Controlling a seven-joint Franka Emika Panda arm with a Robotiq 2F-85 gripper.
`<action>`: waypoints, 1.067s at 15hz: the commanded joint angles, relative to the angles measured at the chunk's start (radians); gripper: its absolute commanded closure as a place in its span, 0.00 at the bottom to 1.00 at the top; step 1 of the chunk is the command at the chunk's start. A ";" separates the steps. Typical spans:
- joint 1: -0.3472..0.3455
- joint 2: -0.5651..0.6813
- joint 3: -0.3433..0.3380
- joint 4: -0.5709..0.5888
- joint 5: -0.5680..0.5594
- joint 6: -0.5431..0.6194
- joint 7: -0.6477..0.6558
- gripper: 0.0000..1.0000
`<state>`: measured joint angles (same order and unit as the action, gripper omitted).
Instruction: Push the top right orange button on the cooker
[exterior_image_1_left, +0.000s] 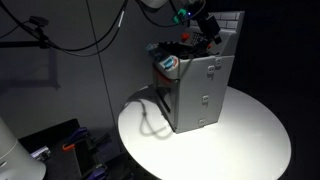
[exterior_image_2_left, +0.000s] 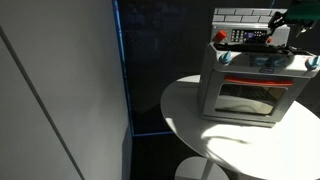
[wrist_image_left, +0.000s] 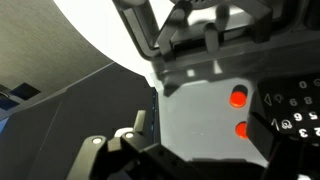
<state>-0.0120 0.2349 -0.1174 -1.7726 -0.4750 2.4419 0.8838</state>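
Observation:
The cooker (exterior_image_1_left: 205, 90) is a small grey boxy toy stove on a round white table; it also shows in the other exterior view (exterior_image_2_left: 250, 85), with its white tiled back panel and glass oven door. My gripper (exterior_image_1_left: 207, 27) hovers over its top near the back panel in both exterior views (exterior_image_2_left: 283, 28). In the wrist view the gripper (wrist_image_left: 198, 128) looks open and empty, close to a grey panel. Two orange buttons sit there, one (wrist_image_left: 238, 97) above the other (wrist_image_left: 241, 129), next to a black keypad (wrist_image_left: 295, 110). No finger touches a button.
The white round table (exterior_image_1_left: 255, 135) carries the cooker near its back edge. The shadow of a cable (exterior_image_1_left: 150, 120) lies looped on the table beside the cooker. Small colourful knobs (exterior_image_1_left: 168, 65) sit on the cooker. A pale wall panel (exterior_image_2_left: 60, 90) stands at one side.

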 joint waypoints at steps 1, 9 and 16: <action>0.017 0.019 -0.023 0.037 0.003 -0.002 0.020 0.00; 0.013 -0.073 0.007 -0.028 0.098 -0.054 -0.069 0.00; 0.006 -0.162 0.054 -0.071 0.301 -0.169 -0.275 0.00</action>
<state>0.0000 0.1337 -0.0829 -1.8034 -0.2646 2.3321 0.7133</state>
